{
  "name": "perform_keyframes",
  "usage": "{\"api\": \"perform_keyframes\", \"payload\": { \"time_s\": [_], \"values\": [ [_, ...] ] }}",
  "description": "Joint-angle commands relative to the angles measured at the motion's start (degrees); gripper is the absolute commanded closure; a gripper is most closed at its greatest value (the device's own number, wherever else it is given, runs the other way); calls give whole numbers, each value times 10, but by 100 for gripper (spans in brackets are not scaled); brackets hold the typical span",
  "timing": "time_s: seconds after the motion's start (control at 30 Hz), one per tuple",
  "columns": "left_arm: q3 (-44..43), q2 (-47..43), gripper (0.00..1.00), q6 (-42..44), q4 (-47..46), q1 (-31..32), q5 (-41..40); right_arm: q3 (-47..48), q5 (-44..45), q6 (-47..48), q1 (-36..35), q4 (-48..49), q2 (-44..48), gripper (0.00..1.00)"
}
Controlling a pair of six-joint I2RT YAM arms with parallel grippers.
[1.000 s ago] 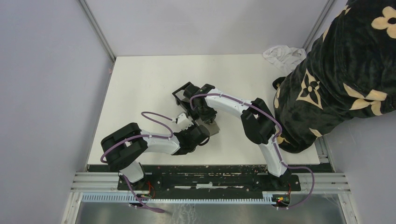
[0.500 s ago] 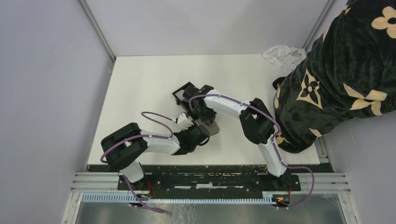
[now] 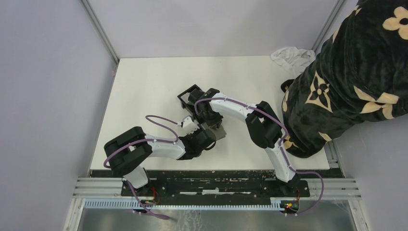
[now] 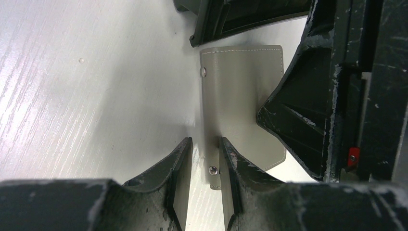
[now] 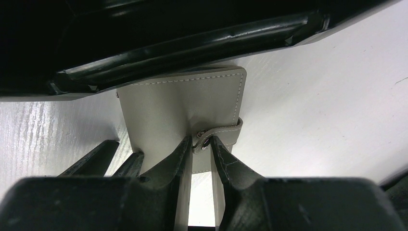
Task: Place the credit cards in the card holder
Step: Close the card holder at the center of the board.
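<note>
The card holder is a flat grey stitched leather sleeve with snap studs, lying on the white table by the middle; it also shows in the right wrist view. My right gripper pinches its small snap strap between the fingertips. My left gripper stands narrowly open astride the holder's edge, one finger on the leather, the other on the table. From above, both grippers meet over the holder. No credit cards are in view.
An open black plastic box sits just beyond the holder, touching its far edge. A person in a dark patterned garment leans at the table's right side. A white cloth lies at the back right corner.
</note>
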State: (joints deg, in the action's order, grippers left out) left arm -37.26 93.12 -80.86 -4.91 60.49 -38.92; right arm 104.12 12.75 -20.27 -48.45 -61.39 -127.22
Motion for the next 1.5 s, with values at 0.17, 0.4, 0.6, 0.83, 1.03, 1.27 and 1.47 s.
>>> {"api": "perform_keyframes", "payload": {
  "time_s": [0.17, 0.4, 0.6, 0.83, 1.03, 1.27, 1.47],
  "values": [
    [13, 27, 65, 37, 50, -1, 19, 21, 5, -12, -7, 16, -8, 75],
    [13, 27, 65, 36, 49, -1, 18, 20, -5, -13, -8, 27, 8, 71],
    [10, 30, 65, 39, 49, -1, 19, 23, -5, -10, -8, 33, 21, 68],
    [11, 28, 65, 36, 49, -1, 19, 26, 13, -7, -11, 24, 19, 69],
    [12, 29, 65, 36, 48, -1, 19, 33, 34, -6, -13, 16, 20, 68],
    [12, 29, 65, 36, 48, -1, 19, 38, 46, -5, -15, 11, 18, 70],
    [14, 29, 65, 36, 46, -1, 19, 34, 47, -6, -15, 6, 14, 72]
  ]
}}
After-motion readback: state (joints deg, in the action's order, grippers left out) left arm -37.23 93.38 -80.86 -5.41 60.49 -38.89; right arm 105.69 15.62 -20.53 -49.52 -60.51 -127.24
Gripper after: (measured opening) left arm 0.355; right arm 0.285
